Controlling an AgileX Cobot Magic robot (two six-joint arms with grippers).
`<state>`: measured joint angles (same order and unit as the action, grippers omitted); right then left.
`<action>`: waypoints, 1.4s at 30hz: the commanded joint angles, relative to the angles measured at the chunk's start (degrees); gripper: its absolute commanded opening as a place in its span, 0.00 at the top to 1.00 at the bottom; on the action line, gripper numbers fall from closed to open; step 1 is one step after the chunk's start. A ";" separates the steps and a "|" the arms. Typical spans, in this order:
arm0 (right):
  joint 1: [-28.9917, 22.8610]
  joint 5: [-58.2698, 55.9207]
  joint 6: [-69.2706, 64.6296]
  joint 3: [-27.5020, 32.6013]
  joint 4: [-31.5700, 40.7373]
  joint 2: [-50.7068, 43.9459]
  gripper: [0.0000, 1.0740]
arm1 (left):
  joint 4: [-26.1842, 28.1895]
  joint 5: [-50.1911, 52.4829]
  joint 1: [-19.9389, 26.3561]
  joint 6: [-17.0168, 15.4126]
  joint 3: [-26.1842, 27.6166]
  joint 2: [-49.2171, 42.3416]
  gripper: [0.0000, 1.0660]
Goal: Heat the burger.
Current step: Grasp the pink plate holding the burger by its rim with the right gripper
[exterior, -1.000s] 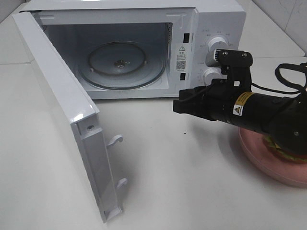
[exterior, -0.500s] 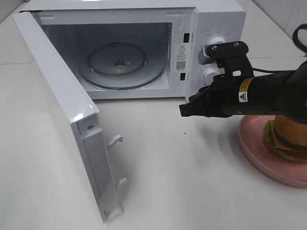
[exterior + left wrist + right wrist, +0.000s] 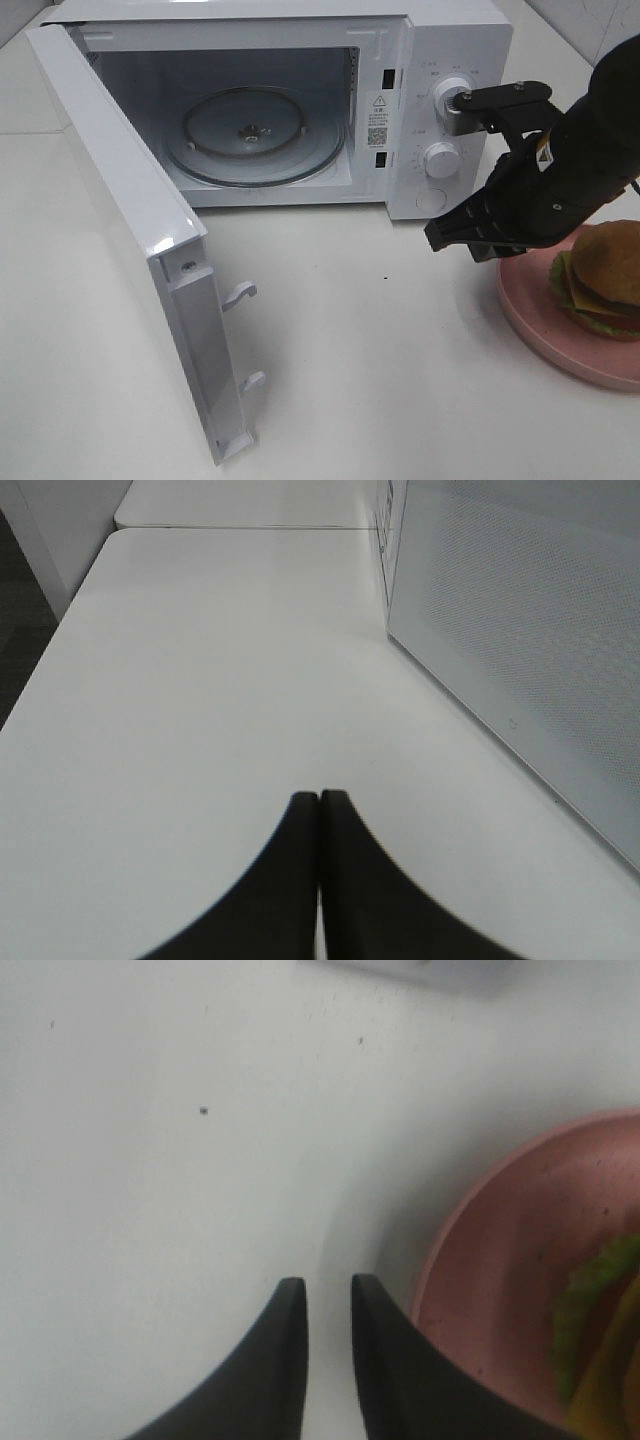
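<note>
Here a white table (image 3: pixel 380 400) fills the exterior high view, with a tiled wall (image 3: pixel 585 25) at the far right corner. A white microwave (image 3: pixel 450 40) stands at the back, its door (image 3: pixel 110 180) swung fully open toward the left and its glass turntable (image 3: pixel 255 135) bare. Two dials (image 3: pixel 452 95) sit on the control panel. The burger (image 3: pixel 605 270) rests on a pink plate (image 3: pixel 530 310) at the right edge, in front of and to the right of the microwave. Both are cut off by the frame, and the right arm hides the far side of the plate. The right gripper (image 3: pixel 440 240) hangs above the table just beside the plate's left rim, its fingers a narrow gap apart and holding nothing. The right wrist view shows only a blurred strip of the burger at its margin. The left gripper (image 3: pixel 320 798) has its fingers pressed together over bare table, beside the door's dotted outer panel (image 3: pixel 520 630). It is outside the exterior high view. Open table lies between the door's lower edge and the plate.
</note>
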<state>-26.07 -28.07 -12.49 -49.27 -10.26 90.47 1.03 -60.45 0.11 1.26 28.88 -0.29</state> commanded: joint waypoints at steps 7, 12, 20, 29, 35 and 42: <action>0.06 -9.74 4.81 -1.95 6.99 -0.57 0.55 | 0.17 0.86 0.23 0.00 -0.17 -1.20 1.00; 0.06 -10.94 4.81 -1.95 6.99 -0.57 0.35 | 0.17 0.86 0.23 0.00 -0.17 -1.20 1.00; 0.06 -11.06 5.04 -1.95 6.82 -0.57 0.26 | 0.17 0.86 0.23 0.00 -0.17 -1.20 1.00; 0.06 -13.75 5.27 -1.95 6.30 -0.34 0.28 | 0.17 0.86 0.23 0.00 -0.17 -1.20 1.00; 0.23 -17.76 2.35 -4.53 3.21 4.87 0.29 | 0.17 0.86 0.23 0.00 -0.17 -1.20 1.00; 0.23 -19.65 -0.46 -10.43 -0.11 12.15 0.29 | 0.17 0.86 0.23 0.00 -0.17 -1.20 1.00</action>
<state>-26.07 -46.75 -11.86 -58.50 -9.40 101.24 1.03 -60.45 0.11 1.26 28.88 -0.29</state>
